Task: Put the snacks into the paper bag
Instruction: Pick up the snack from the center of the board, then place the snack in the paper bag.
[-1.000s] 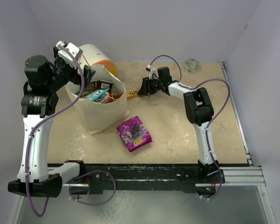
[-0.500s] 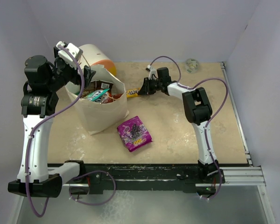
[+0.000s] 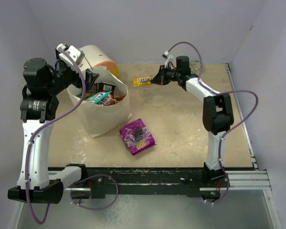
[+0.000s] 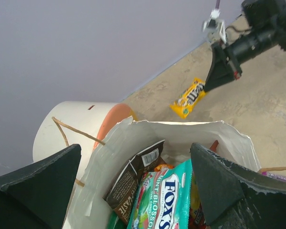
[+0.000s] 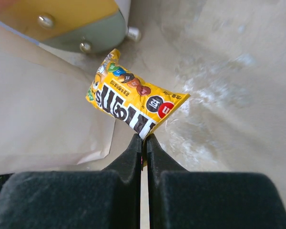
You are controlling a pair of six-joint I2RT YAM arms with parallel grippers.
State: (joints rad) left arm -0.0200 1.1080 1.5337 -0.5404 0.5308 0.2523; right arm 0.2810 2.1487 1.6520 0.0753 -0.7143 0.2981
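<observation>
FOX'S on teal packet [image 4: 168, 200], m&m's on yellow candy bag [image 5: 133, 107]

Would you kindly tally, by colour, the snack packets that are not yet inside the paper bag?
Yellow: 1, the yellow candy bag, pinched in the right gripper.
Purple: 1, the purple packet, lying on the table.
Total: 2.

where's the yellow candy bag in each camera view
top external: the yellow candy bag is at upper middle, right of the paper bag.
left wrist: upper right, beyond the paper bag's rim.
right wrist: centre.
shared landmark: the right hand, shut on the candy bag's corner in all three.
</observation>
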